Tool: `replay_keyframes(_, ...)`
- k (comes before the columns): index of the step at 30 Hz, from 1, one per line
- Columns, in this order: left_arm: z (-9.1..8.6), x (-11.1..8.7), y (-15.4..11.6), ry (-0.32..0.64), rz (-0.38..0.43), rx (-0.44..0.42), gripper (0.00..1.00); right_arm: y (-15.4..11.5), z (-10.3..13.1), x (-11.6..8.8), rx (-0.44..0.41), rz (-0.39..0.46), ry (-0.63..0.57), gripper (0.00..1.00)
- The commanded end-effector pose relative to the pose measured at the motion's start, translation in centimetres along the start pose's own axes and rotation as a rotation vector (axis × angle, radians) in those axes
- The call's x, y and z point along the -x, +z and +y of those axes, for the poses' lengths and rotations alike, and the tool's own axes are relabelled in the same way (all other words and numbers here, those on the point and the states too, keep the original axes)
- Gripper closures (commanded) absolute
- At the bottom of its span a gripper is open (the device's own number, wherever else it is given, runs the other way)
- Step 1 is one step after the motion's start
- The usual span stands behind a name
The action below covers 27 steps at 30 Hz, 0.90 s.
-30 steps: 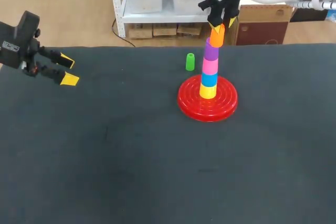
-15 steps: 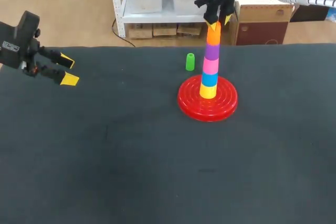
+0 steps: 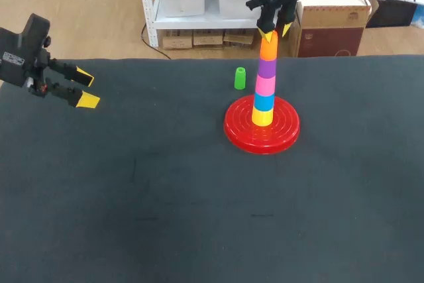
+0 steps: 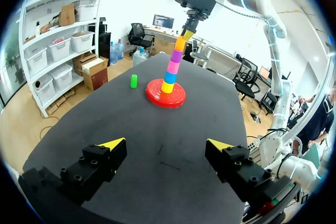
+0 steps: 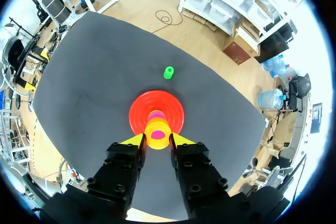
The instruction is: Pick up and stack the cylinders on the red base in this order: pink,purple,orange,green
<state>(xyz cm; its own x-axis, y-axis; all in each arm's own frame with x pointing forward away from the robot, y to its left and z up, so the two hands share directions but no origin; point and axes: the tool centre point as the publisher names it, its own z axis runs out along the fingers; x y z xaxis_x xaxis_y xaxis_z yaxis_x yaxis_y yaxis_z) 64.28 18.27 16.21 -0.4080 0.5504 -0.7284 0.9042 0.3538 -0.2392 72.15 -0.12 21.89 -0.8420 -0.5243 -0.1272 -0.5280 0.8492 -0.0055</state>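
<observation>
Now the orange cylinder (image 3: pixel 267 48), tilted a second ago, sits straight on the purple cylinder (image 3: pixel 266 66) above the red base (image 3: pixel 236 128), the right claw (image 3: pixel 277 30) with fingers apart astride its top, so only the green cylinder (image 3: pixel 240 78), standing on the table (image 3: pixel 132 197) near the base, remains to stack.
</observation>
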Motion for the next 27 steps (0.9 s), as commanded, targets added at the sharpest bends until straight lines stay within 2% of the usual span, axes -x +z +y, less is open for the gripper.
replay_keyframes(1, 0.0, -0.1, 0.0, 0.002, -0.003, 0.000, 0.00, 1.6, 0.6, -0.1, 0.006, 0.004, -0.016, 1.00)
replay_keyframes(2, 0.0, -0.1, 0.0, 0.002, -0.003, 0.000, 0.00, 1.4, 0.7, -0.1, 0.008, -0.002, -0.016, 1.00)
replay_keyframes(4, 0.0, -0.1, 0.0, 0.002, -0.003, 0.000, 0.00, 0.8, 0.9, -0.1, 0.000, -0.010, -0.017, 0.55)
replay_keyframes(5, 0.0, -0.1, 0.0, 0.002, -0.003, 0.000, 0.00, 0.5, 1.1, -0.1, -0.009, -0.022, -0.018, 0.00)
replay_keyframes(11, 0.0, -0.1, 0.0, 0.002, -0.003, 0.000, 0.00, -1.8, 1.3, 0.6, -0.057, -0.071, -0.034, 0.00)
replay_keyframes(16, 0.0, -0.1, 0.0, 0.002, -0.003, 0.000, 0.00, -2.8, 0.9, 3.4, -0.084, -0.085, -0.065, 0.00)
replay_keyframes(20, 0.0, -0.1, 0.0, 0.002, -0.003, 0.000, 0.00, -1.4, -0.2, 5.8, -0.077, -0.061, -0.059, 0.00)
replay_keyframes(27, 0.0, -0.1, 0.0, 0.002, -0.003, 0.000, 0.00, 3.2, -1.5, 8.9, -0.018, 0.012, -0.076, 0.00)
